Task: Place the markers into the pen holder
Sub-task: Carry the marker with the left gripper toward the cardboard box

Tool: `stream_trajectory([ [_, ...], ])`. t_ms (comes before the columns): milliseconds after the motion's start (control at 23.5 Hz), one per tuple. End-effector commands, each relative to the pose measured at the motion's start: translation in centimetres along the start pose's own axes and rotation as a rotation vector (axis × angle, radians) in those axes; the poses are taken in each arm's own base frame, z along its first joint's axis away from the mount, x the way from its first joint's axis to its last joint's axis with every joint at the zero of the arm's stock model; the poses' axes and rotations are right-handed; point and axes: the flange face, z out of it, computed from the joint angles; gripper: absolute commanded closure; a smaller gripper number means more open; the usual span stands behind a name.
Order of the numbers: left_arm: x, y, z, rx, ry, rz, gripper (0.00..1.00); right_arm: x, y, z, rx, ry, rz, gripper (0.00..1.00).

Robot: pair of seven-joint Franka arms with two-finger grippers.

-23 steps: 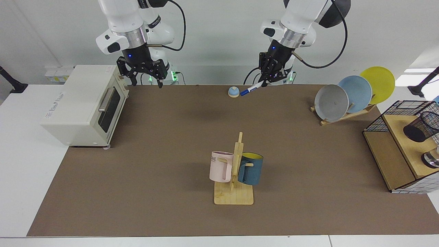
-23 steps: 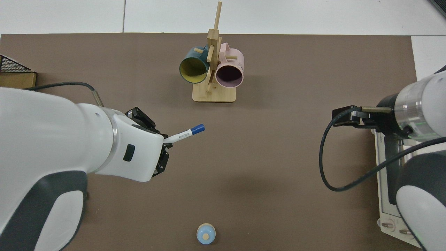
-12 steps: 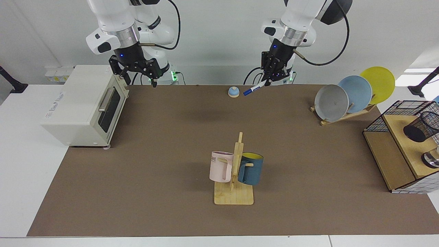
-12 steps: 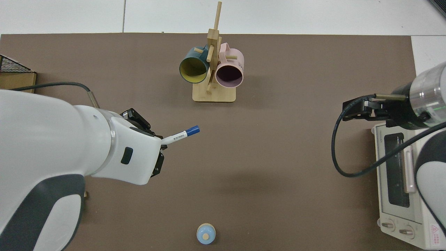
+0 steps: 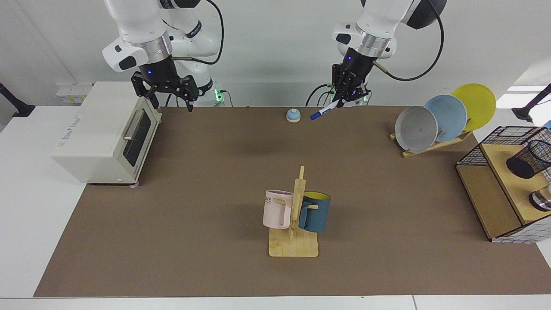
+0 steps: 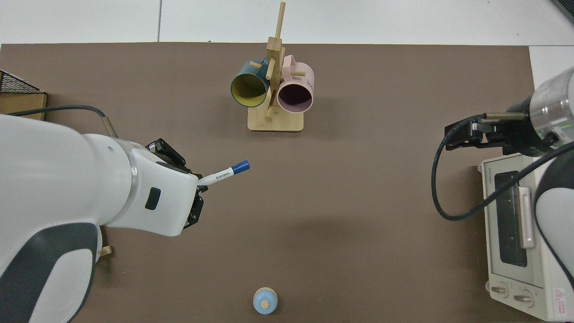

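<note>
Facing view: left gripper (image 5: 343,102) clamped on the marker (image 5: 322,113), held above the desk's (image 5: 172,215) far edge, blue cap downward. Pen holder (image 5: 528,159) stands well apart, empty as far as visible. Transport and insertion remain. Right gripper (image 5: 171,103) waits, fingers apart, beside the toaster oven (image 5: 103,133).

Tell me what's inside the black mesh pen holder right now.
Through the mesh, the pen holder looks empty; its base is hard to see. The marker is held in the left end effector, above the table.
</note>
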Motion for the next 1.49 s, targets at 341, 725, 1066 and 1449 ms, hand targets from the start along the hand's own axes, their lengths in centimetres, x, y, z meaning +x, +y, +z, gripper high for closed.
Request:
stream_trajectory([
  [341, -0.3, 0.1, -1.0, 0.011, -0.015, -0.006, 1.0, -2.1, 1.5, 1.1, -0.035, -0.033, -0.046, 0.0],
  [725, -3.5, -2.1, -2.5, 0.061, -0.11, -0.049, 1.0, -2.2, 1.3, 0.6, -0.02, -0.026, -0.033, 0.0],
  [1066, -7.5, -6.1, -5.6, 0.199, -0.224, -0.039, 1.0, -2.2, 1.2, 0.6, -0.02, -0.026, -0.034, 0.0],
  [1449, -12.6, -10.1, -8.5, 0.298, -0.432, 0.183, 1.0, -2.1, 1.3, 0.6, -0.019, -0.024, -0.033, 0.0],
])
